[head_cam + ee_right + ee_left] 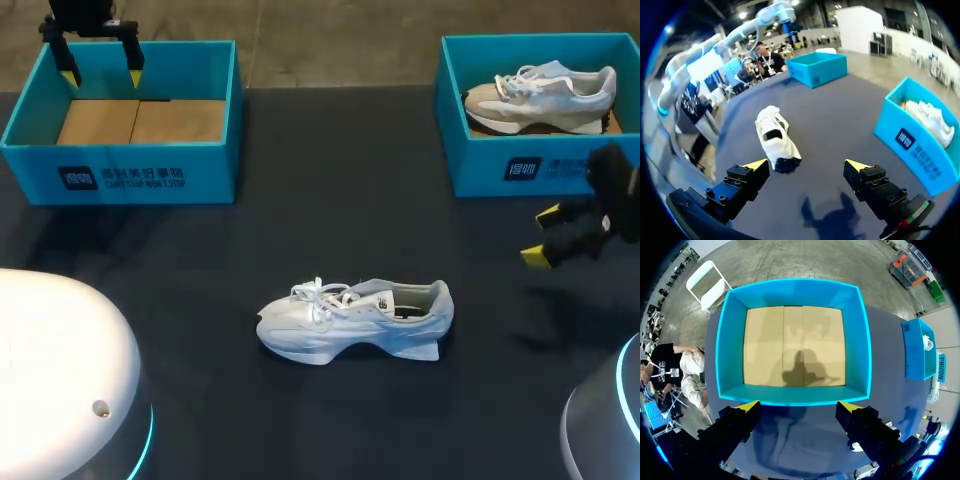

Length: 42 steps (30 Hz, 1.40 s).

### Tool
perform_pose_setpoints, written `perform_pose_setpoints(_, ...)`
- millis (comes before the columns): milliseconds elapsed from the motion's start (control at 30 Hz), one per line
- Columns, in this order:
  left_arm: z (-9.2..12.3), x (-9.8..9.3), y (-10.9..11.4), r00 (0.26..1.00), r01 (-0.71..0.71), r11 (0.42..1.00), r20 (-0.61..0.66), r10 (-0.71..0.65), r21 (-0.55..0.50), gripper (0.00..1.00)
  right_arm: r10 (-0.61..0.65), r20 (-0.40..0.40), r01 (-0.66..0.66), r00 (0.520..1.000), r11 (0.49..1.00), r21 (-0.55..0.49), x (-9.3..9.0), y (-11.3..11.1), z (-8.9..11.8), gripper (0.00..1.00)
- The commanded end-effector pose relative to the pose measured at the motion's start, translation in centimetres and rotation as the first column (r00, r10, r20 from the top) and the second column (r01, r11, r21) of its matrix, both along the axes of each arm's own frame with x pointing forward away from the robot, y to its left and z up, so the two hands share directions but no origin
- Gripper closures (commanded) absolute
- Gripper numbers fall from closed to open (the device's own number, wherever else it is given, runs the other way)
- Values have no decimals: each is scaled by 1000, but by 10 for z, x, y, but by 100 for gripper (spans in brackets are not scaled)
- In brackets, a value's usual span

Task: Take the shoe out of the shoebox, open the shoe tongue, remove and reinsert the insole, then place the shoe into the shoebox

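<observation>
A white shoe lies on its sole in the middle of the dark table, toe to the left, with a dark insole showing in its opening. The right wrist view has the same white shoe ahead of my right gripper, heel nearest. That right gripper hangs open at the table's right side, apart from the shoe. An empty blue shoebox with a cardboard floor stands at the back left. My left gripper hovers open over its near side, and from the wrist it looks down into the empty shoebox.
A second blue shoebox at the back right holds a white-and-beige shoe. In the right wrist view this second shoebox is beside the gripper. White robot bases fill the table's front corners.
</observation>
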<state>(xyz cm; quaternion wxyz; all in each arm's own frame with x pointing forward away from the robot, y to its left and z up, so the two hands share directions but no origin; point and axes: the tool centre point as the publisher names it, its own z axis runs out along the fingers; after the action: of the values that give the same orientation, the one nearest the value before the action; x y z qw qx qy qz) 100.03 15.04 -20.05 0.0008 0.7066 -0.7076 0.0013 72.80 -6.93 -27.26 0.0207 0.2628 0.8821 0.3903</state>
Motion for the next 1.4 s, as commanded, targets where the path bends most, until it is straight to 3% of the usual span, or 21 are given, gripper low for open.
perform_pose_setpoints(33, 0, 0, 0, 1000, 0, 1000, 0, 0, 1, 0, 35, 251, -64, 967, 992, 109, -10, -6, -11, 0)
perform_pose_setpoints(67, 0, 0, 0, 1000, 0, 1000, 0, 0, 1, 0, 76, 248, -98, 966, 992, 74, -10, -8, -16, 0)
perform_pose_setpoints(567, 0, 0, 0, 1000, 0, 1000, 0, 0, 1, 0, 76, 248, -98, 966, 992, 74, -10, -8, -16, 0)
perform_pose_setpoints(700, 0, 0, 0, 1000, 0, 1000, 0, 0, 1, 0, 225, 358, -282, 906, 953, 114, -21, -6, -40, 0)
perform_pose_setpoints(900, 0, 0, 0, 1000, 0, 1000, 0, 0, 1, 0, 287, 408, -373, 867, 916, 147, -30, -12, -66, 0)
perform_pose_setpoints(1067, 0, 0, 0, 1000, 0, 1000, 0, 0, 1, 0, 311, 465, -417, 829, 897, 144, -36, -11, -74, 0)
perform_pose_setpoints(1400, 0, 0, 0, 1000, 0, 1000, 0, 0, 1, 0, 300, 444, -400, 844, 904, 151, -39, -7, -82, 0)
